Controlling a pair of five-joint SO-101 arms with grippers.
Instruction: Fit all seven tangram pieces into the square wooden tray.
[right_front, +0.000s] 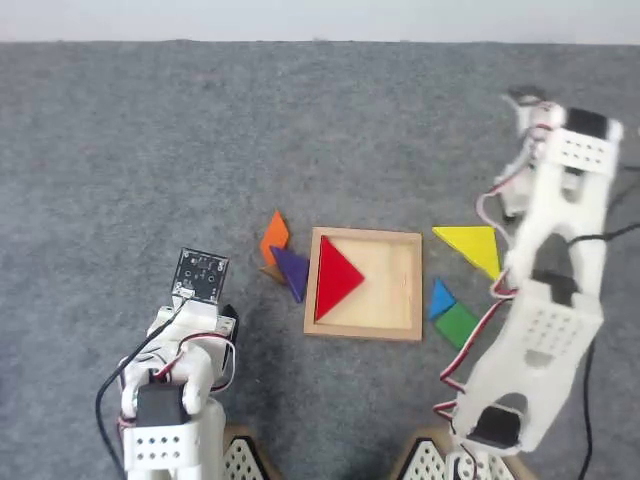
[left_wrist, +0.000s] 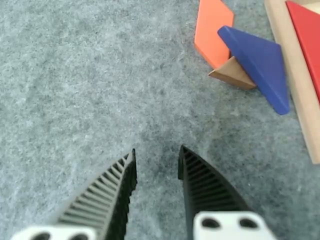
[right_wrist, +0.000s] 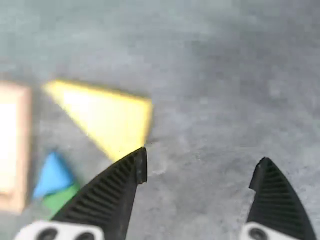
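Evidently early on: left gripper (left_wrist: 157, 150), narrowly parted and empty, hangs short of the orange piece (right_front: 274, 236). The tray (right_front: 415, 285) holds one red triangle (right_front: 335, 277). The yellow triangle (right_front: 473, 245) probably goes next, with the wide-open right gripper (right_wrist: 203, 156) just beside it.
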